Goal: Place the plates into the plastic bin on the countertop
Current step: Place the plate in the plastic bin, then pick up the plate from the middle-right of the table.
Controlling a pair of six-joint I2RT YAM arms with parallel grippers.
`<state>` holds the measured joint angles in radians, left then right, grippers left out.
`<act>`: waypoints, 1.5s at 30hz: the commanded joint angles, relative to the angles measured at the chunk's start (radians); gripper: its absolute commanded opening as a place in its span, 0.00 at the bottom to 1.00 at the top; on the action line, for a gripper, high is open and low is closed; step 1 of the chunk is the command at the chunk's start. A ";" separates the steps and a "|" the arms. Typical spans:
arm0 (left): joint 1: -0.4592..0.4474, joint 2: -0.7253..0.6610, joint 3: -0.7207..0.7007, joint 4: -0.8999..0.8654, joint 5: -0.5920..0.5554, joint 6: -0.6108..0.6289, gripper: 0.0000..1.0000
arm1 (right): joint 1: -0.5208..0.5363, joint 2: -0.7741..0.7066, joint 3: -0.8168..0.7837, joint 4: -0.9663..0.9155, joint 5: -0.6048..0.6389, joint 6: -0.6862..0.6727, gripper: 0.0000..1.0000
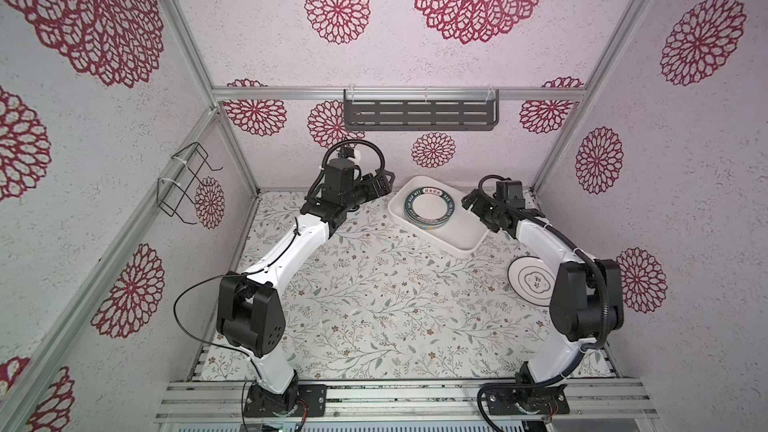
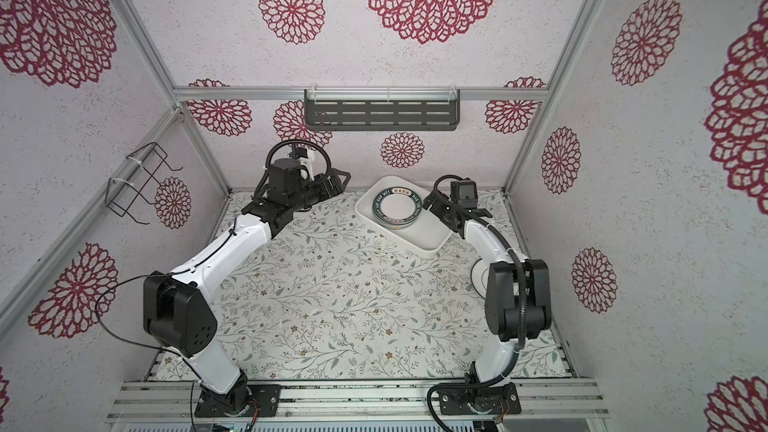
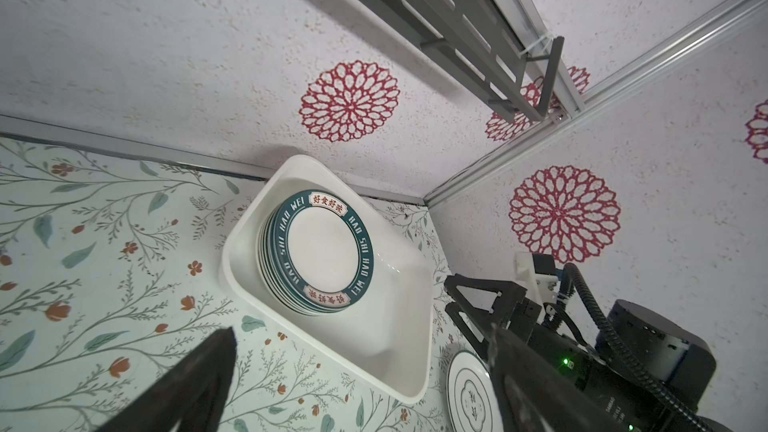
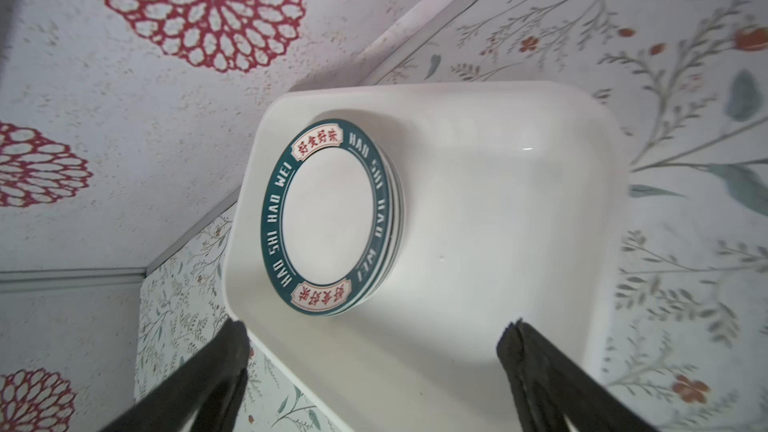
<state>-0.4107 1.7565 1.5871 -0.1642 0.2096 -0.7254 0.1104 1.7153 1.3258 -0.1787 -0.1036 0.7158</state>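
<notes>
The white plastic bin [image 1: 457, 243] [image 2: 432, 245] lies at an angle on the leafy countertop [image 1: 374, 292] near the back wall. A stack of several teal-rimmed plates [image 1: 429, 208] [image 2: 397, 208] [image 3: 322, 249] [image 4: 330, 214] fills its far half. One plate with thin black rings and a clover emblem [image 1: 530, 282] [image 3: 469, 396] lies flat on the countertop beside the bin, partly hidden by my right arm. My right gripper [image 1: 469, 201] [image 4: 376, 328] hangs open and empty over the bin's right rim. My left gripper [image 1: 382, 184] [image 3: 359, 338] hovers open and empty left of the bin.
A dark slotted shelf [image 1: 419, 114] is fixed on the back wall above the bin. A black wire rack [image 1: 183, 184] hangs on the left wall. The bin's far corner sits close to the back wall.
</notes>
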 commanded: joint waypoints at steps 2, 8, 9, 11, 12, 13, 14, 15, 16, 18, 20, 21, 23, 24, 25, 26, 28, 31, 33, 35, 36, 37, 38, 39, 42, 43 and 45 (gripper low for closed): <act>-0.053 0.052 0.066 -0.035 0.043 0.031 0.97 | -0.043 -0.132 -0.121 -0.055 0.125 0.007 0.99; -0.137 0.124 0.161 -0.116 0.052 0.078 0.97 | -0.127 -0.317 -0.333 -0.088 0.185 0.063 0.99; -0.148 0.133 0.167 -0.121 0.054 0.081 0.97 | -0.139 -0.346 -0.362 -0.096 0.190 0.068 0.99; -0.170 0.146 0.180 -0.126 0.056 0.078 0.97 | -0.159 -0.396 -0.408 -0.130 0.216 0.074 0.99; -0.180 0.153 0.182 -0.126 0.052 0.077 0.97 | -0.172 -0.422 -0.429 -0.151 0.229 0.075 0.99; -0.190 0.157 0.184 -0.126 0.049 0.077 0.97 | -0.184 -0.443 -0.447 -0.162 0.233 0.075 0.99; -0.199 0.160 0.186 -0.126 0.045 0.077 0.97 | -0.198 -0.468 -0.471 -0.174 0.239 0.079 0.99; -0.211 0.165 0.189 -0.129 0.036 0.078 0.97 | -0.217 -0.492 -0.494 -0.182 0.240 0.083 0.99; -0.220 0.168 0.190 -0.132 0.032 0.079 0.97 | -0.235 -0.513 -0.512 -0.190 0.241 0.087 0.99; -0.243 0.178 0.194 -0.133 0.025 0.079 0.97 | -0.283 -0.555 -0.550 -0.206 0.227 0.090 0.99; -0.263 0.193 0.205 -0.138 0.019 0.078 0.97 | -0.331 -0.587 -0.580 -0.219 0.198 0.079 0.99; -0.273 0.197 0.217 -0.146 0.018 0.078 0.97 | -0.357 -0.599 -0.594 -0.226 0.180 0.070 0.99; -0.289 0.252 0.256 -0.163 0.020 0.080 0.97 | -0.412 -0.620 -0.624 -0.237 0.146 0.056 0.99; -0.297 0.267 0.275 -0.170 0.019 0.083 0.97 | -0.441 -0.633 -0.642 -0.239 0.124 0.050 0.99; -0.303 0.276 0.289 -0.176 0.020 0.085 0.97 | -0.462 -0.642 -0.657 -0.243 0.108 0.048 0.99; -0.309 0.288 0.306 -0.183 0.021 0.088 0.97 | -0.491 -0.655 -0.676 -0.241 0.093 0.045 0.99; -0.315 0.302 0.327 -0.193 0.024 0.088 0.97 | -0.533 -0.679 -0.710 -0.231 0.070 0.047 0.99; -0.323 0.309 0.338 -0.201 0.030 0.082 0.97 | -0.591 -0.708 -0.756 -0.212 0.051 0.065 0.99; -0.325 0.309 0.340 -0.201 0.031 0.078 0.97 | -0.619 -0.720 -0.785 -0.196 0.033 0.063 0.98; -0.328 0.310 0.340 -0.201 0.033 0.072 0.97 | -0.645 -0.715 -0.810 -0.175 0.002 0.058 0.97; -0.329 0.310 0.343 -0.200 0.033 0.070 0.97 | -0.657 -0.707 -0.821 -0.160 -0.015 0.056 0.96; -0.330 0.313 0.346 -0.200 0.033 0.067 0.97 | -0.667 -0.699 -0.832 -0.149 -0.032 0.059 0.96; -0.333 0.313 0.349 -0.202 0.035 0.067 0.97 | -0.678 -0.690 -0.844 -0.128 -0.054 0.059 0.95; -0.335 0.317 0.354 -0.204 0.036 0.068 0.97 | -0.687 -0.681 -0.855 -0.109 -0.073 0.062 0.95; -0.338 0.321 0.365 -0.210 0.030 0.068 0.97 | -0.706 -0.661 -0.887 -0.052 -0.112 0.069 0.93; -0.339 0.321 0.366 -0.209 0.027 0.069 0.97 | -0.711 -0.656 -0.895 -0.036 -0.122 0.072 0.93; -0.341 0.320 0.366 -0.208 0.021 0.066 0.97 | -0.728 -0.643 -0.916 -0.001 -0.144 0.079 0.91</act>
<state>-0.7418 2.0659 1.9312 -0.3721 0.2375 -0.6621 -0.5999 1.0637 0.4221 -0.2577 -0.1879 0.7807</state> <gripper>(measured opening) 0.974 0.912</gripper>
